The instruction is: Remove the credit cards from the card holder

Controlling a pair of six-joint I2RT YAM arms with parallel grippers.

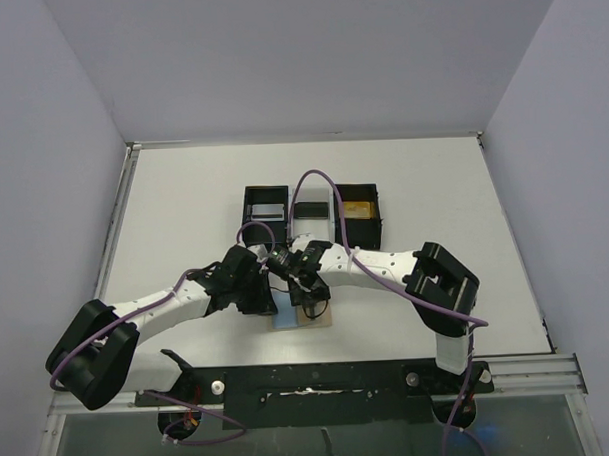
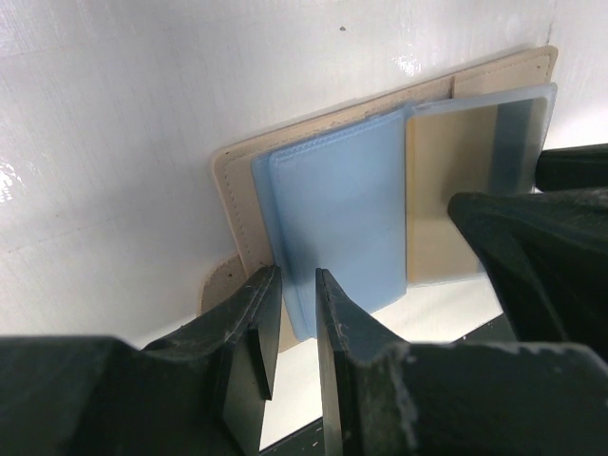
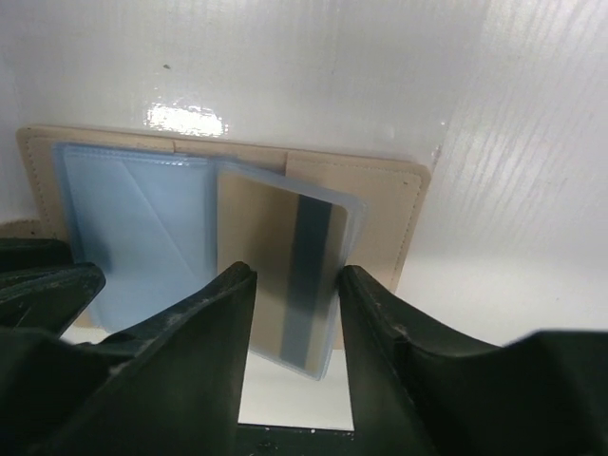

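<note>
One credit card (image 3: 275, 275), tan with a dark stripe, shows in a lifted clear sleeve of the open card holder (image 3: 380, 199). Its free end stands raised over the holder's right half, where it can be taken. Whether more cards sit in the blue pocket (image 3: 142, 228) beside it I cannot tell. The right gripper (image 3: 296, 280) has its jaws apart, one on each side of that free end, likely lined up to close and draw the card out; contact is not clear. The left gripper (image 2: 296, 285) looks nipped together on the card holder at the pocket's edge, probably to pin it against the pull. The holder lies flat on the white worktop (image 1: 433, 183) near the arms' bases. A three-compartment tray (image 1: 246, 205) stands beyond it, a likely drop place.
</note>
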